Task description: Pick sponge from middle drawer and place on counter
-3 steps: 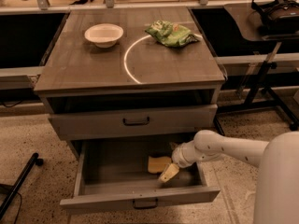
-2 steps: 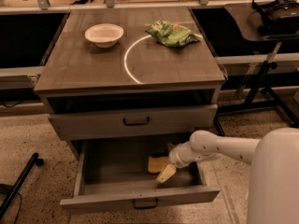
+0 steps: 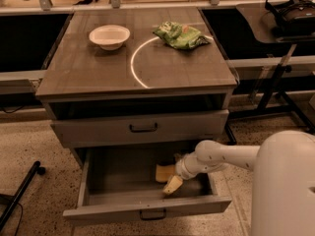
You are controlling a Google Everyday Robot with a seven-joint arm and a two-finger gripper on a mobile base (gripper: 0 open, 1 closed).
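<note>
The pale-yellow sponge [image 3: 162, 173] lies in the tray of the pulled-out middle drawer [image 3: 113, 181], right of its centre. My gripper [image 3: 174, 171] is down inside the drawer at the sponge's right edge. It is open, with one pale finger [image 3: 172, 185] in front of the sponge and the other just behind it. I cannot tell whether they touch the sponge. My white arm reaches in from the right. The counter [image 3: 98, 68] with its thin white arc is above.
A white bowl [image 3: 109, 36] and a green wrinkled snack bag [image 3: 180, 35] sit at the back of the counter. The drawer above [image 3: 142, 127] is closed. A black stand with a headset [image 3: 290, 9] is at the right. A black leg lies on the floor at the left.
My gripper and forearm have shifted slightly left, closer to the sponge. The sponge has not moved.
</note>
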